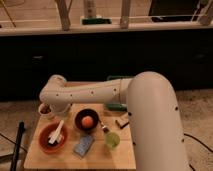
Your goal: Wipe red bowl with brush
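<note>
The red bowl (50, 138) sits at the front left of the wooden table (55, 161). The brush (57, 132), with its white handle, lies slanted inside the bowl, the handle pointing up and to the right. My gripper (61, 111) hangs from the arm's wrist (54, 94), just above the far rim of the bowl and over the upper end of the brush handle. The wrist hides most of it, and I cannot tell whether it touches the brush.
A small white cup (45, 110) stands behind the red bowl. A dark bowl with an orange ball (87, 121) is at the middle. A blue-grey sponge (84, 145), a green cup (112, 140) and a tan block (121, 121) lie to the right.
</note>
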`<state>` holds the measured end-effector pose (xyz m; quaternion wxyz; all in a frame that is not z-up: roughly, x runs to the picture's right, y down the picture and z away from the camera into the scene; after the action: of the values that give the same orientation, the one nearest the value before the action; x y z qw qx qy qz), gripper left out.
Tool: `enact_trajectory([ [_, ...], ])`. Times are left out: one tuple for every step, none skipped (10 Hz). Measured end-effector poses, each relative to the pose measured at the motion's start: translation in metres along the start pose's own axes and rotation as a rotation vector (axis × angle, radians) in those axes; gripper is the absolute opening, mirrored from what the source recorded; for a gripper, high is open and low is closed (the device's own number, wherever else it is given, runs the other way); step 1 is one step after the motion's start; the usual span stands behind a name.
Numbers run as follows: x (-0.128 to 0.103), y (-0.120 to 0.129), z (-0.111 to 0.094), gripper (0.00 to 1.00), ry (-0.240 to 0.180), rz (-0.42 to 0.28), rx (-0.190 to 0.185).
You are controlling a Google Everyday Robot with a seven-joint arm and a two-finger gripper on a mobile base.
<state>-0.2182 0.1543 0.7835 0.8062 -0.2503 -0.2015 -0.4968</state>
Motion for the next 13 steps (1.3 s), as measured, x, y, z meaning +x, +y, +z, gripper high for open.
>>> enact_trajectory([
  [0.011,-0.003,0.0,0.0,0.01,0.003,-0.007],
  [0.017,-0.007,0.0,0.0,0.013,0.0,-0.01],
  [0.023,-0.012,0.001,0.0,0.018,-0.003,-0.015],
  [0.028,-0.021,0.001,0.0,0.026,-0.014,-0.015],
  [0.028,-0.032,-0.001,0.0,0.028,-0.032,-0.013],
  [0.025,-0.044,-0.001,0.0,0.029,-0.056,-0.012],
  [0.019,-0.058,-0.001,0.0,0.029,-0.084,-0.008],
  [0.013,-0.069,-0.001,0.0,0.027,-0.113,-0.004],
  [0.005,-0.076,-0.001,0.0,0.023,-0.139,-0.001],
  [-0.002,-0.076,-0.001,0.0,0.02,-0.159,-0.002],
  [-0.015,-0.072,-0.002,0.0,0.011,-0.172,0.004],
  [-0.023,-0.067,-0.003,0.0,0.002,-0.174,0.005],
  [-0.03,-0.06,-0.005,0.0,-0.001,-0.171,0.009],
])
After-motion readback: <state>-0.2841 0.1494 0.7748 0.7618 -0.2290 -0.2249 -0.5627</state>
